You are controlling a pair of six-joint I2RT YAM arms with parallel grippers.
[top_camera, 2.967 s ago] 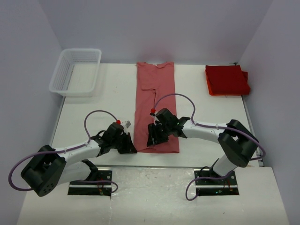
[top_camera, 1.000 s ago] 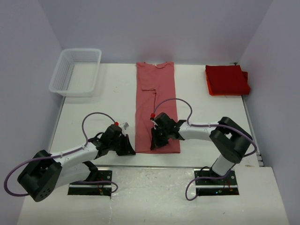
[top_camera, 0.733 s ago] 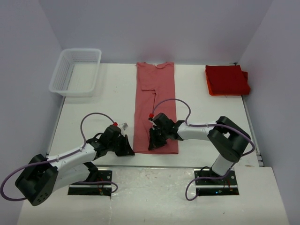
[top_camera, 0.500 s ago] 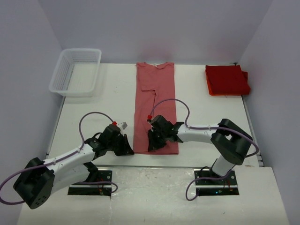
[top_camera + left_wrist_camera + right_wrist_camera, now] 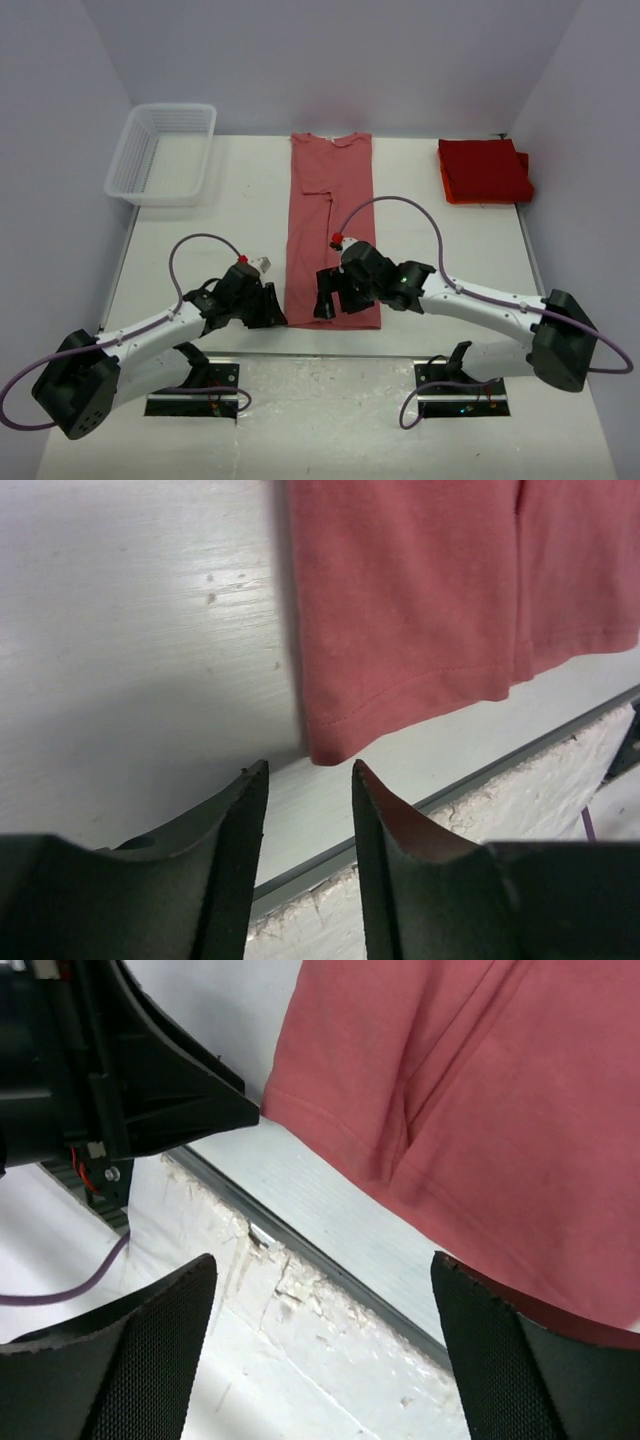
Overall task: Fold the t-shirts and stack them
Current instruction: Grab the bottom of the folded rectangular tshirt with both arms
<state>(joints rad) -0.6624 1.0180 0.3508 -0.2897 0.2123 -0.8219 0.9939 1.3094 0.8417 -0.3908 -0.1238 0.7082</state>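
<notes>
Where we find the salmon t-shirt [image 5: 312, 250]: narrowed into a long strip on the tabletop [image 5: 220, 220], hem nearest our bases.
Done: lengthwise folds; deep-red folded t-shirts [image 5: 484, 170] stacked well to its right.
Remaining: cross folds, then stacking it, we judge.
Left tool [image 5: 308, 775]: spread, empty, just off its hem's left corner.
Right tool [image 5: 320, 1270]: spread wide above its hem, pinching nothing.
Wrist views only: hem stitching, finger gaps.
Overhead only: stack, white basket [image 5: 163, 150] to its left.

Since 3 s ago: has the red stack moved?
No. The red stack lies at the same far-right corner of the table as before.
</notes>
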